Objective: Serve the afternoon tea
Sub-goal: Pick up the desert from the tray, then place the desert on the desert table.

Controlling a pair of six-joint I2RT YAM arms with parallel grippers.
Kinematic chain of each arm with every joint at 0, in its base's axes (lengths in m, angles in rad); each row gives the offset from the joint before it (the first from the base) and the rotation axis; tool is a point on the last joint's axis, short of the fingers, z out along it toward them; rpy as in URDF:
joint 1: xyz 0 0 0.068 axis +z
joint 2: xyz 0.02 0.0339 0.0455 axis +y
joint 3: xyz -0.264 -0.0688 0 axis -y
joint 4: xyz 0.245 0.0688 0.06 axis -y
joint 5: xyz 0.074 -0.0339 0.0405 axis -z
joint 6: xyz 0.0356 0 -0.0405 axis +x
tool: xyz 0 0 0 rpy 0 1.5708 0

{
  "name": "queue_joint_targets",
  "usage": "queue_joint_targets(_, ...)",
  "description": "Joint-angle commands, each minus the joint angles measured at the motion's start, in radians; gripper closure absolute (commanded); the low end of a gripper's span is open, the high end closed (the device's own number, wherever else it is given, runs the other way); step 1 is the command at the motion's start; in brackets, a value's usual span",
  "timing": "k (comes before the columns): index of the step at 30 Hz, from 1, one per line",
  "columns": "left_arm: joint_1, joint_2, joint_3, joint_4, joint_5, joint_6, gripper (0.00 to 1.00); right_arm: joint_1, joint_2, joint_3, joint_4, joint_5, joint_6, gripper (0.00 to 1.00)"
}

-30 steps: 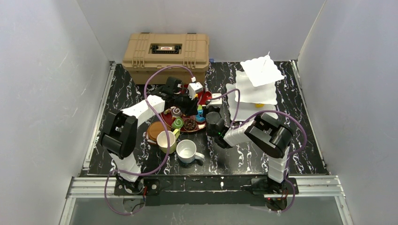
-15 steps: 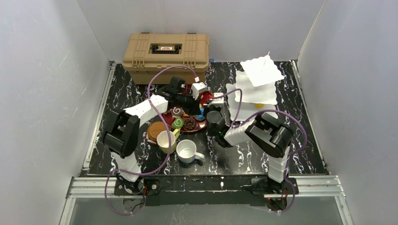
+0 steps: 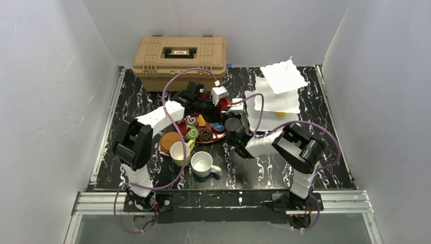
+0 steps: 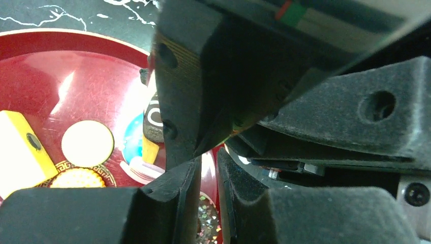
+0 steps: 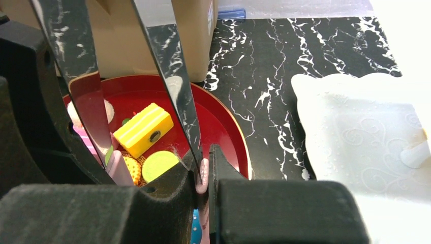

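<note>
A red tray (image 3: 219,135) holds toy pastries: a pink swirl roll (image 3: 191,121), a green swirl roll (image 3: 192,133), a chocolate donut (image 3: 206,134), a yellow cake slice (image 3: 202,121) and a blue piece (image 3: 218,126). The pale yellow mug (image 3: 179,152) and white mug (image 3: 203,163) stand in front of the tray, beside a brown coaster (image 3: 167,140). My left gripper (image 4: 208,173) hovers low over the tray (image 4: 61,76), jaws almost together with nothing between them. My right gripper (image 5: 203,173) is shut on one pink-tipped arm of the metal tongs (image 5: 170,76), above the tray's right side (image 5: 223,117).
The tan toolbox (image 3: 179,53) stands at the back, just behind the tray. A white tiered stand (image 3: 277,91) is at the back right, and its lowest plate (image 5: 366,137) lies right of the tray. The two grippers are very close together over the tray.
My left gripper has moved right and back over the tray, close to the right gripper. The yellow cake slice now shows on the tray. The right arm shifted slightly.
</note>
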Motion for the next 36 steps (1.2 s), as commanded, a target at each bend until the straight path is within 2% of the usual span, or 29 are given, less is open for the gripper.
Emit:
queue_joint_targets(1,-0.011,-0.029,0.059,0.053,0.024,-0.023,0.83,0.030,-0.097,-0.014,0.044,-0.044,-0.028,0.94)
queue_joint_targets(13,-0.068,-0.005,0.178,0.066,0.055,-0.109,0.83,0.034,-0.206,-0.047,0.052,-0.011,-0.109,0.94)
queue_joint_targets(23,-0.132,0.067,0.306,0.034,0.056,-0.106,0.82,0.034,-0.332,-0.125,0.029,0.031,-0.173,0.94)
queue_joint_targets(36,-0.230,0.123,0.385,0.017,0.046,-0.068,0.82,0.034,-0.537,-0.248,-0.057,0.073,-0.192,0.94)
